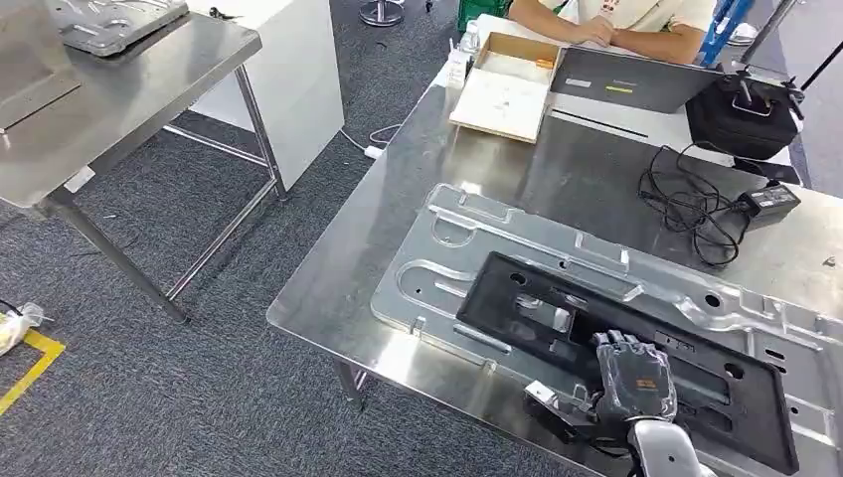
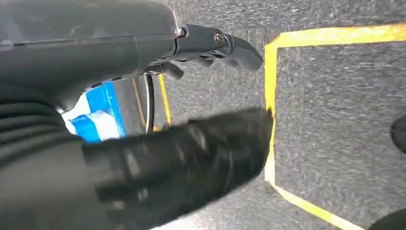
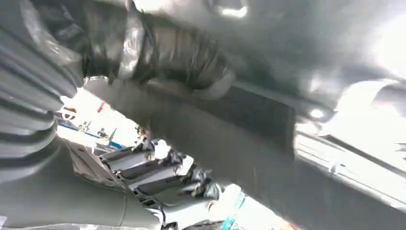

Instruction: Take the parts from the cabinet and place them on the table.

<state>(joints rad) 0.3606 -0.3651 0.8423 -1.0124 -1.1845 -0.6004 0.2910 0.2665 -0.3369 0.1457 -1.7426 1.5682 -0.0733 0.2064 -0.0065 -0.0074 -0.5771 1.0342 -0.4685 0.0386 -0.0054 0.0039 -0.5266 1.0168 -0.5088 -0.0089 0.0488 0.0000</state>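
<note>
A black flat panel (image 1: 517, 298) lies on a large silver stamped plate (image 1: 447, 248) on the steel table (image 1: 587, 169). My right hand (image 1: 634, 383) grips the black panel's near edge at the table's front. In the right wrist view the thumb (image 3: 158, 52) lies across one face of the panel (image 3: 230, 139) and the fingers (image 3: 158, 167) sit against the other. My left hand (image 2: 143, 143) hangs over the carpet, fingers (image 2: 220, 45) stretched out and nothing in it. Another grey metal part (image 1: 109, 20) rests on the steel stand at the upper left.
A cardboard box (image 1: 507, 84), a grey laptop (image 1: 626, 79), a black bag (image 1: 746, 114) and a coiled cable with adapter (image 1: 696, 204) occupy the table's far side, where a person (image 1: 616, 20) sits. Yellow floor tape (image 2: 270, 96) marks the carpet.
</note>
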